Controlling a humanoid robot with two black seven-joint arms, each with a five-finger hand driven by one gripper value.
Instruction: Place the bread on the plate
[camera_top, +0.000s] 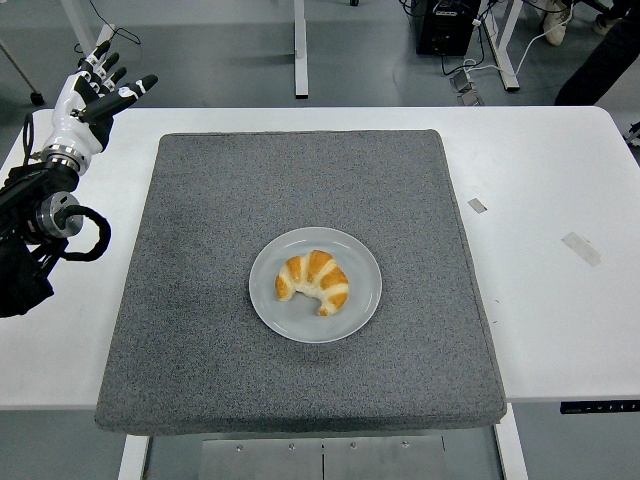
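Note:
A golden croissant (313, 281) lies on the round grey plate (360, 302), which sits in the middle of the dark grey mat (220, 230). My left hand (96, 92) is raised over the table's far left corner, well away from the plate, its white and black fingers spread and holding nothing. The black left forearm runs down along the left edge. My right arm does not show.
Two small strips of tape (580, 248) lie on the white table (560, 320) right of the mat. Table legs, a black box and cables stand on the floor beyond the far edge. A person's dark leg (605, 62) shows at the top right.

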